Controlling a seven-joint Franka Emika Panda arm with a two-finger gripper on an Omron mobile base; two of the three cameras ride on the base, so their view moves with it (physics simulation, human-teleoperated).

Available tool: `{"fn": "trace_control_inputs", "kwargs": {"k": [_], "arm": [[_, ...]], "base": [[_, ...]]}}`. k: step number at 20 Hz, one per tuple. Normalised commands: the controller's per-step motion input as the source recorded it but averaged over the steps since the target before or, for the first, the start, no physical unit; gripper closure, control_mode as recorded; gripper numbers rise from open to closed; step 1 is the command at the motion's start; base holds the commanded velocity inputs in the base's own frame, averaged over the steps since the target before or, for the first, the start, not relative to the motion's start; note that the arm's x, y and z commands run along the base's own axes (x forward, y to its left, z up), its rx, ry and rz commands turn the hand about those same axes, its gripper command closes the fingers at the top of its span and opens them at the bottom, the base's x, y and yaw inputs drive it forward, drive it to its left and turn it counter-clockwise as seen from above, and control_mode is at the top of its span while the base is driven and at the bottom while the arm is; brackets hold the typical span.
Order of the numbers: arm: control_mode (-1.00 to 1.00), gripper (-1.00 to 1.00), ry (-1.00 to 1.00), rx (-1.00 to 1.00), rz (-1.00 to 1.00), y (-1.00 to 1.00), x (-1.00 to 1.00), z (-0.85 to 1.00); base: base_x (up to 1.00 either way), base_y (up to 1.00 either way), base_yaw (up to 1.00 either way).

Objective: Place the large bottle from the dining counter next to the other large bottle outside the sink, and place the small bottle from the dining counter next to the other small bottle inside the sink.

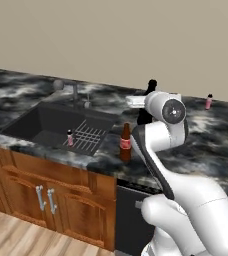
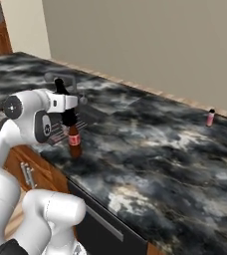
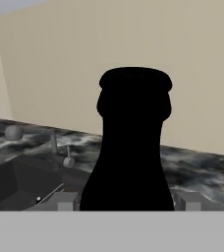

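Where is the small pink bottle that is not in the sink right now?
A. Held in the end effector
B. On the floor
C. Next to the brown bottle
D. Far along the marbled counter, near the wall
D: the small pink bottle stands alone far along the counter, while the end effector carries the black bottle.

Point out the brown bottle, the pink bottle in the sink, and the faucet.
brown bottle (image 1: 125, 143), left base view, on its red label.
pink bottle (image 1: 70, 138), left base view, on its body.
faucet (image 1: 74, 91), left base view, on its upright stem.
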Motion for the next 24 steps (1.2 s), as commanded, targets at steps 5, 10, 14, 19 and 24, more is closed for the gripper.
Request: {"fn": "trace_control_inputs", "kwargs": {"k": [5,10,14,19,24], "arm": [[1.0,1.0,0.0,0.0,0.0,0.0,0.0,0.0],[1.0,1.0,0.0,0.0,0.0,0.0,0.0,0.0],[1.0,1.0,0.0,0.0,0.0,0.0,0.0,0.0],[1.0,1.0,0.0,0.0,0.0,0.0,0.0,0.0],[1.0,1.0,0.0,0.0,0.0,0.0,0.0,0.0]], "base": [[0.39,0.0,-0.35],[0.24,0.05,-0.29],[0.36,0.09,-0.06],[0.15,0.37,0.01],[0.17,0.51,-0.08]]}}
